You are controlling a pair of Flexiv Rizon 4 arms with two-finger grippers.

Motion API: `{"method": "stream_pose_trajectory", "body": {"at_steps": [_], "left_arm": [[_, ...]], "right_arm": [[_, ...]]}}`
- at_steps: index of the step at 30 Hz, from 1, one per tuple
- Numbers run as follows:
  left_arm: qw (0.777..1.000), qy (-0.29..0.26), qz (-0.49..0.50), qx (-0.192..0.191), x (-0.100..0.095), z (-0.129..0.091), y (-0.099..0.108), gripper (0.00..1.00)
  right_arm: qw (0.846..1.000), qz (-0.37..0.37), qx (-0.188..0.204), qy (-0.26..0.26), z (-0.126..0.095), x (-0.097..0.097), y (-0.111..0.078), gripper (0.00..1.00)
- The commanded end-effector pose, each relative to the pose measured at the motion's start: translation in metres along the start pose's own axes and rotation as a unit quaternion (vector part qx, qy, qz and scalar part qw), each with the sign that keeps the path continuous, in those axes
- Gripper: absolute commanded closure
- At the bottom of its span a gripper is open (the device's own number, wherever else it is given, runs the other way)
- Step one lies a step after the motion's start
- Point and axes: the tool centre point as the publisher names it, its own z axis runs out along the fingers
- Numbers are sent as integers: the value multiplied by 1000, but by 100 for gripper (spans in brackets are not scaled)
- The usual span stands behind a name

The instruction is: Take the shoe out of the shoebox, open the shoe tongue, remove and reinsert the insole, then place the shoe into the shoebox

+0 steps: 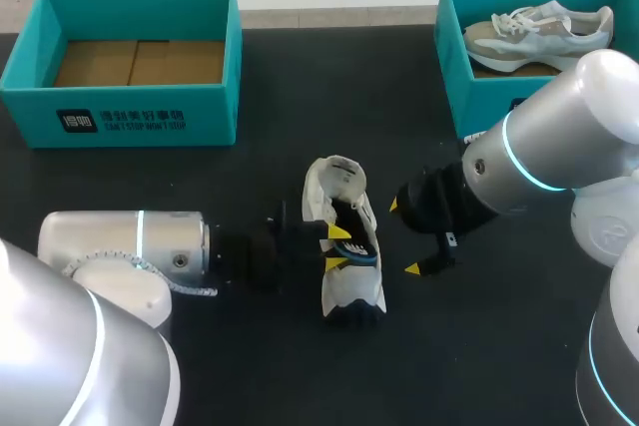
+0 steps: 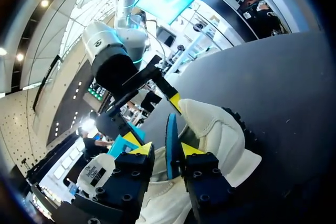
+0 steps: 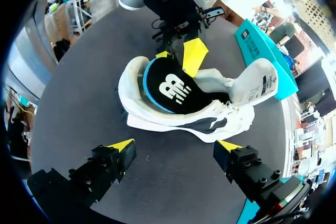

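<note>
A white sneaker [image 1: 351,291] stands on its sole in the middle of the black table, its tongue folded back. Its black insole [image 3: 170,90] with a blue rim sits partly in the shoe. My left gripper [image 1: 337,247] comes in from the left and straddles the insole's blue edge [image 2: 171,140]. A gap shows on one side, so it is open. My right gripper [image 1: 403,236] hangs just right of the shoe [image 3: 178,121], fingers wide open [image 3: 174,145] and empty. An empty teal shoebox [image 1: 130,117] stands at the back left.
A second teal box [image 1: 454,67] at the back right holds another pale sneaker [image 1: 539,32]. My right arm's elbow rises in front of that box. Bare black table lies in front of the shoe and between the boxes.
</note>
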Motion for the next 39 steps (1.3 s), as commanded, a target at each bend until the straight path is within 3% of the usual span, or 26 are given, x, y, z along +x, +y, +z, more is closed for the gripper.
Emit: {"method": "stream_pose_trajectory", "body": {"at_steps": [1,5,7,9,19,24,26,27,29,31,36,39], "left_arm": [[1000,-3,3,-1,0,-10,-10,72],[1000,0,5,6,-1,-9,-14,79],[1000,5,2,11,1,-6,-13,86],[1000,12,-1,13,4,1,-10,100],[1000,19,-6,3,3,7,10,100],[1000,23,-10,0,4,1,7,100],[1000,22,-10,4,4,1,3,78],[1000,20,-9,8,3,0,0,57],[1000,17,-8,13,0,-2,-5,44],[1000,16,-6,17,-4,-5,-8,34],[999,17,-8,29,-14,-12,-12,27],[999,25,-12,34,-18,-15,-15,28]], "right_arm": [[1000,0,2,-2,1,2,1,0],[1000,0,2,-2,1,2,1,0],[1000,0,2,-2,1,2,1,0],[1000,0,2,-2,1,2,1,0],[1000,0,2,-2,1,2,1,0],[1000,0,2,-2,1,2,1,0],[1000,0,2,-2,1,2,1,0],[1000,0,2,-2,1,2,1,0],[1000,0,2,-2,1,2,1,0],[1000,0,2,-2,1,2,1,0],[1000,0,2,-2,1,2,1,0],[1000,0,2,-2,1,2,1,0]]}}
